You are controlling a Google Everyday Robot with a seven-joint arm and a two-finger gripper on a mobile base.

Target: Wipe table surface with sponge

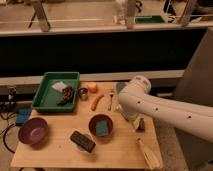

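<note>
Sponge (102, 128) in bowl (92, 122); hand (141, 125) half-hidden below arm (165, 112).

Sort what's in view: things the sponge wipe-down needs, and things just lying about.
For the job:
- sponge, lying in the reddish-brown bowl
- table surface
- gripper, open and empty, over the table's right side, right of that bowl

Lying about:
- green tray
- purple bowl
- black block
- carrot
- fork

A long dark wall (100, 55) spans the back, with pale floor (80, 12) and furniture legs (42, 15) beyond it.
</note>
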